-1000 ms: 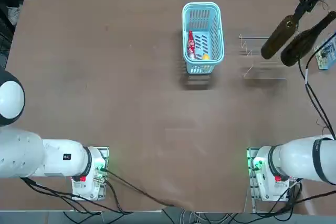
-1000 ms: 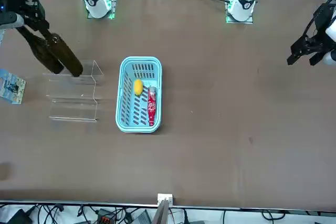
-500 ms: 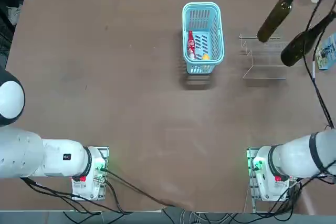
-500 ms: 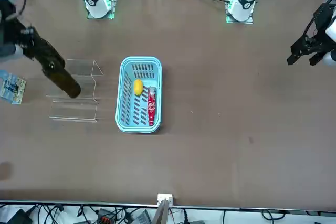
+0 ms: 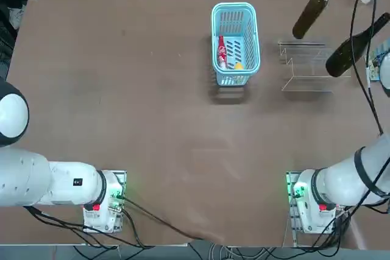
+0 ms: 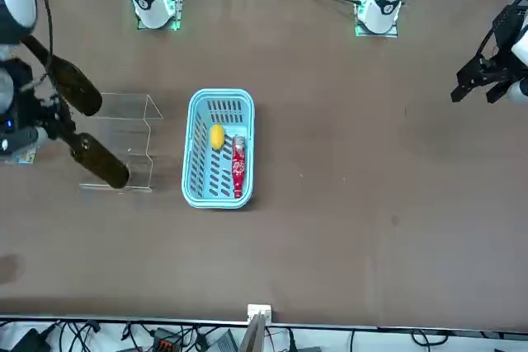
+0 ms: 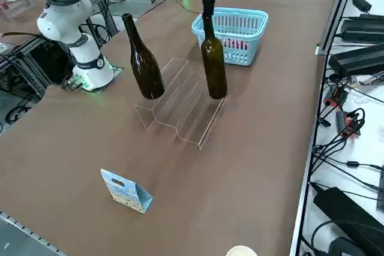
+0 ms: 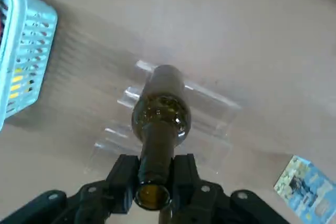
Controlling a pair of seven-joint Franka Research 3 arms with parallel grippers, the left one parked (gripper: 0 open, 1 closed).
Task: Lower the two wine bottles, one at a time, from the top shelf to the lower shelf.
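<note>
One wine bottle [image 7: 213, 67] is held by its neck in the clenched right hand [image 8: 153, 182] above the lower shelf [image 7: 195, 118], where an off-edge landing could tip it onto the tabletop [image 7: 252, 166].

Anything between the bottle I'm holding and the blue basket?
No. In the top view, bare table separates the held bottle, gripped at its neck by the right gripper, from the blue basket. The acrylic rack sits beneath the bottle.
</note>
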